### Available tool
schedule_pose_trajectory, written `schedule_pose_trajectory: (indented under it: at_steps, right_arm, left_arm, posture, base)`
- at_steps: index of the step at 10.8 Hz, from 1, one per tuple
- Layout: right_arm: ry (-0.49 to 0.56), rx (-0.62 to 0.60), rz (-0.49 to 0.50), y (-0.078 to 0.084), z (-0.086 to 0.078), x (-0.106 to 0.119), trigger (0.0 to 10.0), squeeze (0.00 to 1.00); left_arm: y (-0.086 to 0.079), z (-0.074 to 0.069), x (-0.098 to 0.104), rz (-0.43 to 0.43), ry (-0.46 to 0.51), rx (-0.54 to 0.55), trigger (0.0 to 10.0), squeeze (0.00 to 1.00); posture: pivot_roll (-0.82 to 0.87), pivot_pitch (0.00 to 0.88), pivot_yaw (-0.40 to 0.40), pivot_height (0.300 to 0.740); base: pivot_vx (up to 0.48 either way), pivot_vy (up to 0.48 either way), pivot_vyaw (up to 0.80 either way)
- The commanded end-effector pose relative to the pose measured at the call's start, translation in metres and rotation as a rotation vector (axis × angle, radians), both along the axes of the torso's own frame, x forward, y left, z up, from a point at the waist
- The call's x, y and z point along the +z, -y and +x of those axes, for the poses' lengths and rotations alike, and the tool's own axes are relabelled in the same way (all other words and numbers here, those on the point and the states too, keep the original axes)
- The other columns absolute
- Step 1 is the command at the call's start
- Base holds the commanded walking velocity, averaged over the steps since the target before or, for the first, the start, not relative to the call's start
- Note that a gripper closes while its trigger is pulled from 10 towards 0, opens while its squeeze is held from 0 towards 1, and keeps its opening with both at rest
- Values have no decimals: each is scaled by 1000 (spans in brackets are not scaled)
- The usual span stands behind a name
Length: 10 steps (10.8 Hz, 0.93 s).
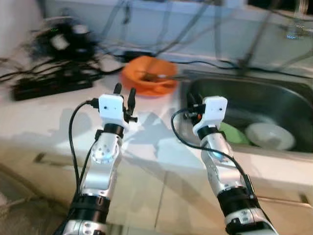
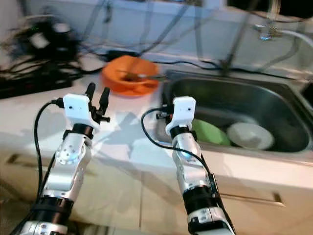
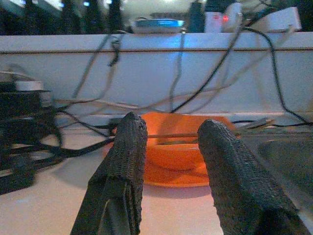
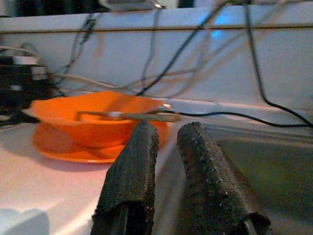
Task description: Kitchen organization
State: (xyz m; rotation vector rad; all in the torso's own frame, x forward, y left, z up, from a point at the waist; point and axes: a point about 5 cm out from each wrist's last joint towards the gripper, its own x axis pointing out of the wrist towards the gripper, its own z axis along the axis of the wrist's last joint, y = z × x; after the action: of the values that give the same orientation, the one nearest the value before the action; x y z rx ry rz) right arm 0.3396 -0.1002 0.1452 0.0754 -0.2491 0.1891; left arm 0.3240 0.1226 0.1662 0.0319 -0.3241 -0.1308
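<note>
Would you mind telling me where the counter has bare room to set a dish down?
The white counter is bare between the black power strip, the orange bowl and the sink; the left gripper hovers there. The back left corner is crowded with cables. The sink holds a green dish and a white dish.

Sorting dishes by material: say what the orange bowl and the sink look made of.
Orange bowl: probably plastic, given its uniform bright colour and soft, dull sheen. Sink: brushed stainless steel by the look, grey metal with blurred reflections.

No text, label, brand or number can be read on anything here.
</note>
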Motion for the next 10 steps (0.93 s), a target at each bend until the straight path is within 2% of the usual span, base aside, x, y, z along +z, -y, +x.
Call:
schedule_pose_trajectory:
  at_steps: [1, 5, 6, 7, 8, 9, 10]
  right_arm:
    - [-10, -3, 8, 3, 0, -2, 10000, 0]
    - [-5, 5, 9, 1, -1, -2, 10000, 0]
    - [-5, 8, 10, 0, -1, -2, 10000, 0]
    - [-6, 10, 10, -1, -1, -2, 10000, 0]
    - [-7, 9, 11, -1, -1, -3, 10000, 0]
    - [-9, 7, 15, -2, -2, -3, 10000, 0]
    - [-13, 8, 16, -3, -2, -5, 10000, 0]
  left_arm:
    - [5, 0, 1, 7, 3, -21, 10000, 0]
    - [6, -1, 2, 4, 8, -25, 10000, 0]
    - [8, 0, 3, 8, -4, -54, 10000, 0]
    - [9, 2, 7, -36, -39, -84, 10000, 0]
    - [9, 5, 12, -35, -88, -122, 10000, 0]
    - [3, 7, 19, -82, -120, -154, 10000, 0]
    - [0, 9, 26, -57, -115, -180, 10000, 0]
  posture:
    - [217, 14, -28, 740]
    - [223, 0, -31, 740]
    - [222, 0, -30, 740]
    - [226, 0, -28, 740]
    - [229, 0, -25, 740]
    - [233, 0, -20, 740]
    - [235, 0, -15, 740]
  base:
    - [244, 0, 0]
    - [186, 0, 0]
    - [0, 0, 0]
    - [0, 0, 0]
    - [0, 0, 0]
    - [0, 0, 0]
    - [0, 0, 0]
